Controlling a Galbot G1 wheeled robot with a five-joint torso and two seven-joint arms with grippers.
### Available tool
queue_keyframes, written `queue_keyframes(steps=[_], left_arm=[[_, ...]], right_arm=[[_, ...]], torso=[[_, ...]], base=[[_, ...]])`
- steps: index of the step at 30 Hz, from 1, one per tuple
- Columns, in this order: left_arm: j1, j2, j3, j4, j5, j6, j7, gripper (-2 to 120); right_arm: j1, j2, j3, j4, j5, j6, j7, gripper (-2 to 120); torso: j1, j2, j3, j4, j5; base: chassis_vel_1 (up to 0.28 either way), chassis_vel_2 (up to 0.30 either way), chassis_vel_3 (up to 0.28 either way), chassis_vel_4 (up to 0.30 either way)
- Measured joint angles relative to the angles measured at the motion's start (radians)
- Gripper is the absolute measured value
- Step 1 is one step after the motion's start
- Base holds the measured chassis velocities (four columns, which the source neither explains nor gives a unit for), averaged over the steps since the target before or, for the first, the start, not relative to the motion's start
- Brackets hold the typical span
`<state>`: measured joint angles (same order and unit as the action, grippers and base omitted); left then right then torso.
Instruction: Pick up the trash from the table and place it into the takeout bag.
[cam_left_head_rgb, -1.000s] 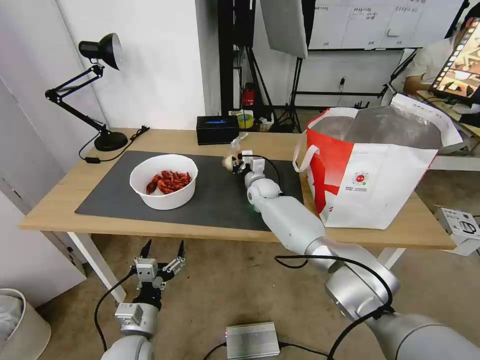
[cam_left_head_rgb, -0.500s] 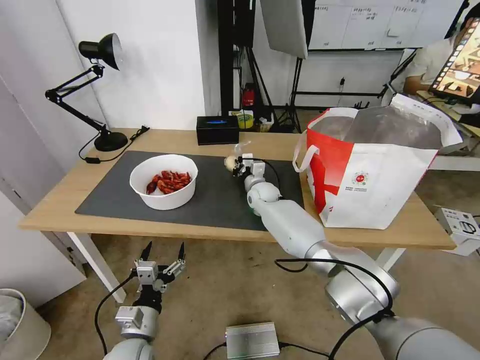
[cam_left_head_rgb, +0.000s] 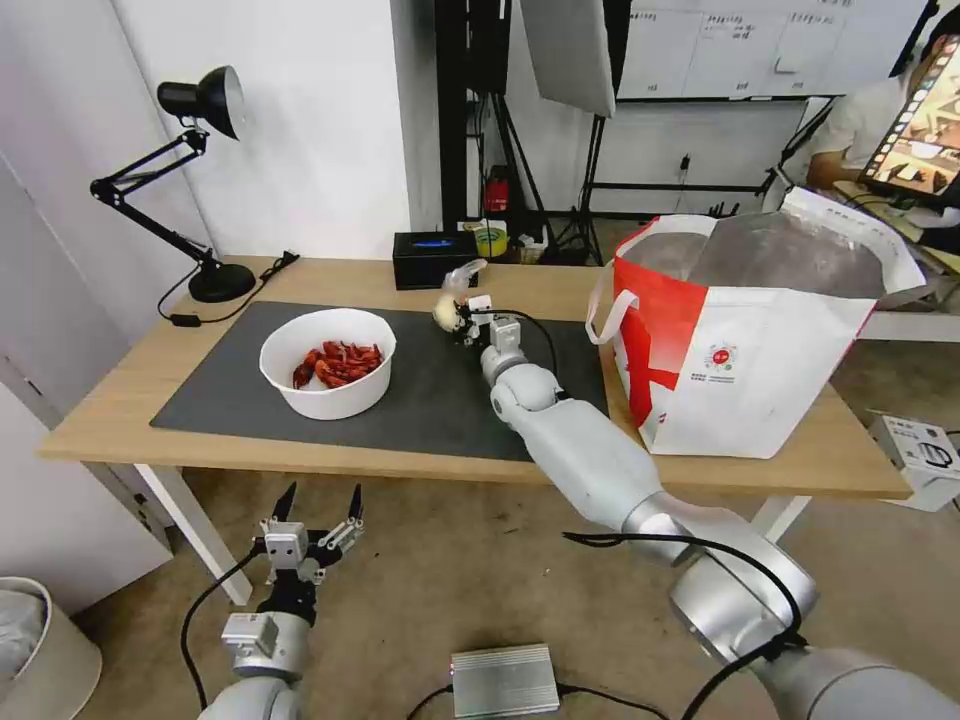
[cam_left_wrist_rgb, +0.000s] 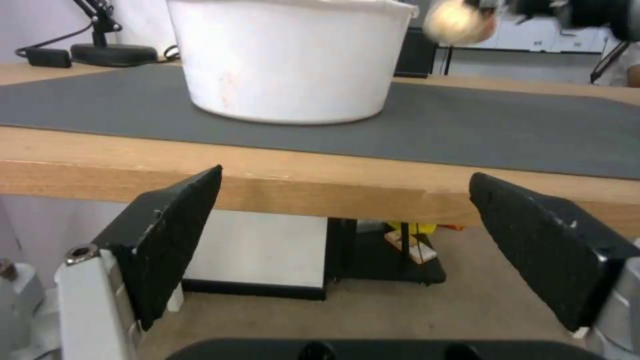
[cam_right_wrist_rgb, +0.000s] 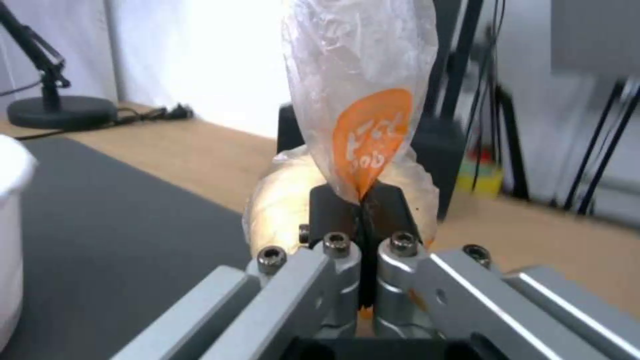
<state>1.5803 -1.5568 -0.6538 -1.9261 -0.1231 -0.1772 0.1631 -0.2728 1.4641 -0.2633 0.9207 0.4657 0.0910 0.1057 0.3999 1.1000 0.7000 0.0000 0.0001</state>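
One thin fold of the knotted clear bag (cam_right_wrist_rgb: 360, 125) sits pinched in the right pincer (cam_left_head_rgb: 458, 318), apparently clear above the surface (cam_left_head_rgb: 320, 455); slippery film could slide free. Left pincer (cam_left_head_rgb: 318, 505) hangs released below.

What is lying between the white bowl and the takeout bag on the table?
Between the white bowl and the takeout bag, the head view shows bare grey mat crossed by the right gripper, holding the knotted clear bag.

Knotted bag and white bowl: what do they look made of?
The knotted clear bag, pinched in the right gripper: thin glossy plastic film, by its crinkles and see-through skin with an orange print. The white round bowl: smooth matte plastic or coated paper, hard to tell which.
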Motion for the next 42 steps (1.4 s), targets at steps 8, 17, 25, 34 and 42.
queue_keyframes(steps=[8, 17, 25, 34, 42], left_arm=[[-0.015, 0.016, -0.007, 0.020, -0.014, 0.000, 0.000, 100], [-0.031, 0.034, -0.018, 0.035, -0.029, 0.002, 0.001, 100], [-0.037, 0.038, -0.013, 0.048, -0.028, 0.003, 0.001, 100], [-0.038, 0.040, 0.000, 0.055, -0.016, 0.004, 0.002, 100], [-0.033, 0.034, 0.012, 0.055, -0.002, 0.004, 0.002, 100]], right_arm=[[-0.048, -0.123, -0.014, 0.183, -0.140, 0.065, 0.005, 0], [-0.106, -0.258, 0.017, 0.381, -0.216, 0.130, 0.018, 0], [-0.234, -0.327, 0.111, 0.521, -0.252, 0.165, 0.018, 0], [-0.388, -0.389, 0.214, 0.639, -0.285, 0.211, -0.006, 0], [-0.559, -0.455, 0.357, 0.785, -0.335, 0.294, -0.037, 0]], torso=[[0.000, 0.000, 0.000, 0.0000, 0.0002], [0.000, 0.000, 0.000, 0.0001, 0.0000], [0.000, 0.000, 0.000, -0.0001, 0.0002], [0.000, 0.000, 0.000, -0.0001, 0.0001], [0.000, 0.000, 0.000, -0.0001, 0.0000]], base=[[0.000, 0.000, 0.000, 0.000], [0.000, 0.000, 0.000, 0.000], [0.000, 0.000, 0.000, 0.000], [0.000, 0.000, 0.000, 0.000], [0.000, 0.000, 0.000, 0.000]])
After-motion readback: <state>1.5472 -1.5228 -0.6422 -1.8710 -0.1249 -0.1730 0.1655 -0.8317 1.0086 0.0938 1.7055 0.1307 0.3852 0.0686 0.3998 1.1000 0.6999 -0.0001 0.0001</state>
